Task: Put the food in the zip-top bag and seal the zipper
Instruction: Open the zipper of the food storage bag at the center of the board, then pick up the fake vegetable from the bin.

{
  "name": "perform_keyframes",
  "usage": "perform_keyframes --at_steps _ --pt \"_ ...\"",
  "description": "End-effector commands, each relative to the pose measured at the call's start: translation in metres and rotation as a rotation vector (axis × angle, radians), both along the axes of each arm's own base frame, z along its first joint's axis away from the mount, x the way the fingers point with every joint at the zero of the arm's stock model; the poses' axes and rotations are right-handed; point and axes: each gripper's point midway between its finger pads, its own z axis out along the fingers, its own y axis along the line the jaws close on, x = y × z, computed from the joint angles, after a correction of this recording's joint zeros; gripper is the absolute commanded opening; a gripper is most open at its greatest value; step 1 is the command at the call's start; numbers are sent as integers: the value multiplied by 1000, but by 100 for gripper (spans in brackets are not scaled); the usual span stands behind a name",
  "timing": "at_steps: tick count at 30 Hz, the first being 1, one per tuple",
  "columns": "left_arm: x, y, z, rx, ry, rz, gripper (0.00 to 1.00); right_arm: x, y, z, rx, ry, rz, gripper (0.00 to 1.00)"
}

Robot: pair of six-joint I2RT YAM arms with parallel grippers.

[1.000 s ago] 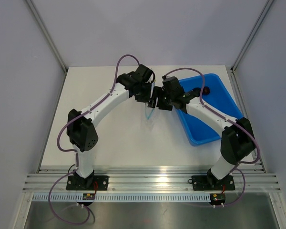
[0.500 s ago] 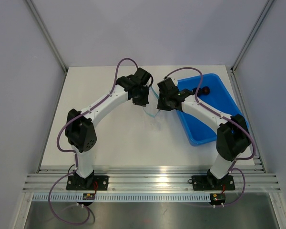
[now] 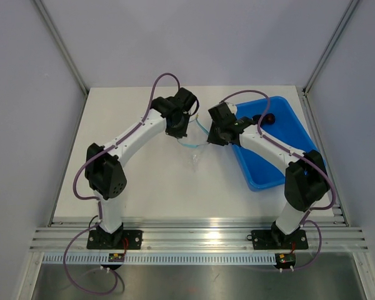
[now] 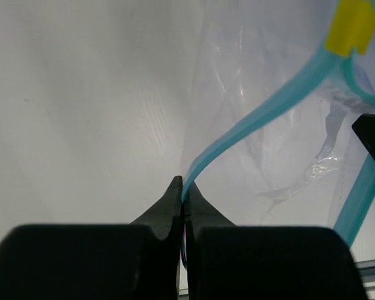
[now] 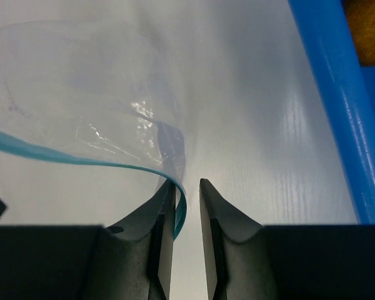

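The clear zip-top bag (image 3: 197, 156) hangs between my two grippers above the table. My left gripper (image 3: 178, 132) (image 4: 184, 187) is shut on its teal zipper (image 4: 256, 119), near a yellow slider (image 4: 353, 25). My right gripper (image 3: 211, 139) (image 5: 187, 184) stands narrowly open. The zipper (image 5: 50, 153) bends round its left fingertip and runs down into the gap, apart from the other finger. Two dark pieces of food (image 3: 270, 117) lie in the blue tray (image 3: 275, 156). An orange-brown piece (image 5: 365, 25) shows past the tray's rim (image 5: 337, 94).
The blue tray sits on the white table's right side, under my right arm. Grey walls close in the table on three sides. Purple cables loop over both arms.
The grippers have drawn apart, the left one going left and the right one right, and the bag's mouth now stretches between them. The right jaws have narrowed.
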Motion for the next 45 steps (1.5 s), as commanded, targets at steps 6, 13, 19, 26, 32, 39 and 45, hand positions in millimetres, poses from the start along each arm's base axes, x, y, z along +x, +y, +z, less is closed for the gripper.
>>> perform_keyframes --at_steps 6,13,19,26,32,39,45 --pt "27 19 73 149 -240 4 0 6 21 43 163 -76 28 31" --pt "18 -2 47 104 -185 -84 0 0 30 63 219 -110 88 73" --pt "18 1 42 125 -183 -96 0 -4 2 82 192 -172 37 72" --pt "17 -4 38 114 -166 -96 0 8 -73 96 123 -246 -121 73" --pt "17 -9 37 86 -156 -93 0 30 -130 26 97 -89 -215 84" --pt "12 -23 31 30 -112 -109 0 54 -132 -21 58 -9 -169 90" --pt "16 -27 29 31 -109 -110 0 69 -139 -51 92 38 -177 90"
